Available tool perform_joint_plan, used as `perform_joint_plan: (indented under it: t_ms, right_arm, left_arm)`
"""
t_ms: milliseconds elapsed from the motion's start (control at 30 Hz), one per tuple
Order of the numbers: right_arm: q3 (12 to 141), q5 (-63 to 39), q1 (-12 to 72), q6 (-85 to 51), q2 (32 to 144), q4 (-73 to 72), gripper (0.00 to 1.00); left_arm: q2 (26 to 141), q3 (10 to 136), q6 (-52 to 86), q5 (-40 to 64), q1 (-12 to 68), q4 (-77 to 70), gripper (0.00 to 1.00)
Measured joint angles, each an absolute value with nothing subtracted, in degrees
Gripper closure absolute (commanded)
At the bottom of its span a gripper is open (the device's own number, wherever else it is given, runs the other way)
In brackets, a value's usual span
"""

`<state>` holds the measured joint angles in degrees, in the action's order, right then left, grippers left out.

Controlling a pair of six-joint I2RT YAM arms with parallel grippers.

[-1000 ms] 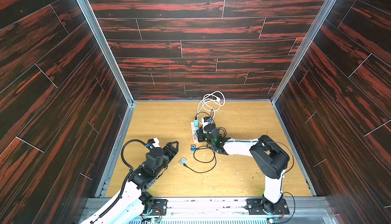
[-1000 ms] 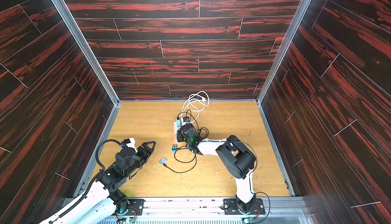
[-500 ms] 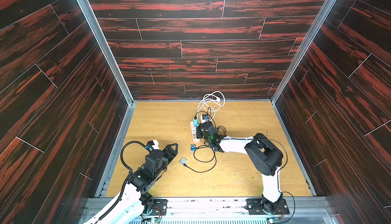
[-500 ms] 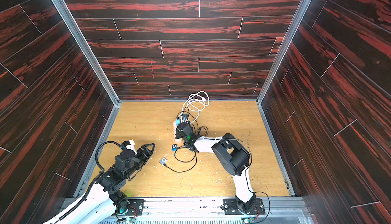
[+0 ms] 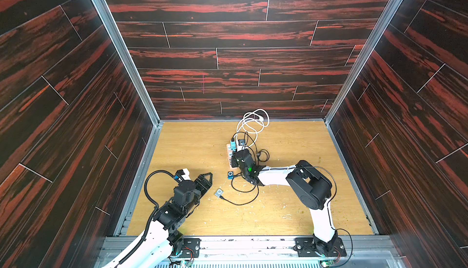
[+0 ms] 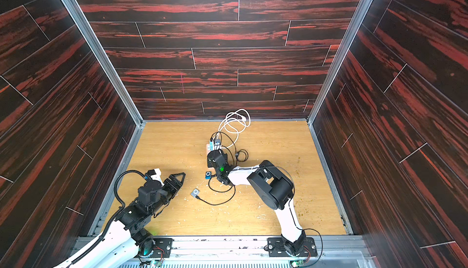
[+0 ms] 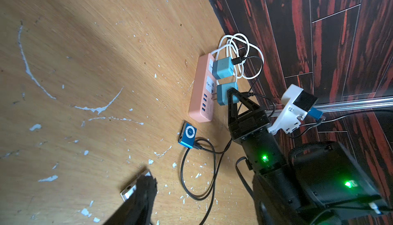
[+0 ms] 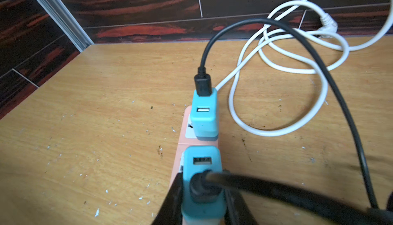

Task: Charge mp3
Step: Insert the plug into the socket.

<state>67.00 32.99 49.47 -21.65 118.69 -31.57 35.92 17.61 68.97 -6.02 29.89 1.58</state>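
You're working on a pale wooden tabletop (image 5: 291,140), scuffed and flecked with white chips, boxed in by dark red-streaked plank walls (image 5: 228,33) on aluminium corner posts (image 5: 119,51). Near the middle lies the small blue square mp3 player (image 7: 188,135), flat and face up, just beside the end of the long pink power strip (image 7: 200,98) but apart from it. It has a white control wheel, and a thin black cable (image 7: 212,170) is plugged into its edge. A small silver square mp3 player (image 5: 219,192) lies closer to your left gripper (image 5: 206,179), also with a black lead in it. That claw hovers over the table beside it, jaws apart and empty. Your right gripper (image 8: 203,177) is down at the strip, jaws narrow and clamped on the sides of the near teal charger cube (image 8: 203,212). Both top views show the two players and the coiled white cord (image 5: 253,122) by the back wall. The left wrist view shows the blue face clearly but hides most of the silver one behind a dark finger. The right wrist view shows neither player. It does show each cube carrying one black plug and one free port, the far teal charger cube (image 8: 204,119) included.
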Motion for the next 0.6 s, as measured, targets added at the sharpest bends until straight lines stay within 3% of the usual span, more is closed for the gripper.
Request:
perform_joint_plan:
  t_ms: [600]
  right_arm:
    - [72.62,31.83,48.75,-18.98,121.23,-27.75,1.0]
  left_arm:
    - [34.0,15.86,68.97,-6.02,29.71,0.99,0.27]
